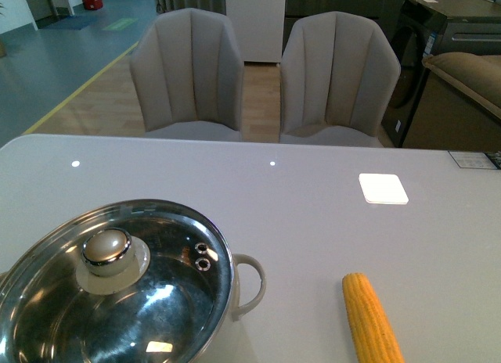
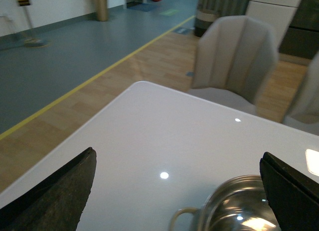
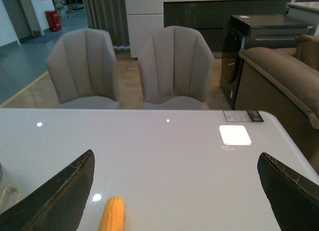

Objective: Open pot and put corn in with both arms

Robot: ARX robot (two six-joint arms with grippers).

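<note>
At the near edge of the desk (image 1: pixel 313 214), on the left, the steel pot (image 1: pixel 249 283) sits closed, its glass lid (image 1: pixel 156 308) on and the silver knob (image 1: pixel 107 247) up. The corn cob (image 1: pixel 371 320) lies to its right, well apart, lengthwise away from the robot. The left hand (image 2: pixel 178 156) is spread wide and empty high up on the pot's near side. The right hand (image 3: pixel 175 156) is equally wide and empty, and the corn's tip shows between its fingers. Two grey chairs (image 1: pixel 188 73) stand beyond the desk.

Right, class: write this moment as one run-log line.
lid: on pot | corn: lying on table, right of pot, apart | left fingers: open, empty | right fingers: open, empty
</note>
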